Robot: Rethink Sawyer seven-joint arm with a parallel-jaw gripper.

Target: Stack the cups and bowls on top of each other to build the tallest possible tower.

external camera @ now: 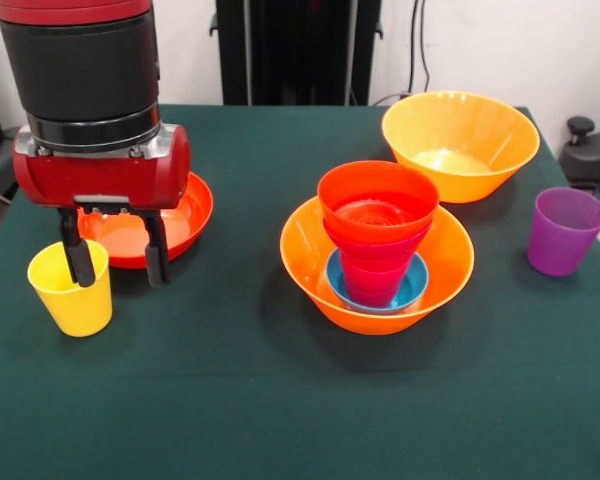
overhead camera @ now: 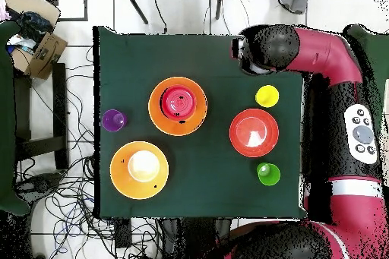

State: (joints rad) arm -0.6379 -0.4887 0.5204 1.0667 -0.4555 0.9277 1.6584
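My gripper [external camera: 117,262] is open at the table's left in the front view. One finger [external camera: 78,262] overlaps the mouth of the upright yellow cup [external camera: 70,290]. The other finger hangs beside the cup, in front of the shallow red-orange bowl [external camera: 185,215]. I cannot tell if it touches the cup. The tower [external camera: 377,215] stands in a large orange bowl [external camera: 450,265]: a blue bowl [external camera: 412,288], pink pieces, and a small red-orange bowl [external camera: 377,200] on top. The purple cup [external camera: 565,230] stands at the right. The green cup [overhead camera: 267,174] shows only in the overhead view.
A second large orange bowl [external camera: 460,140] stands empty behind the tower. In the overhead view the arm [overhead camera: 327,51] reaches over the table's corner next to the yellow cup [overhead camera: 267,96]. Boxes and cables lie on the floor beside the table.
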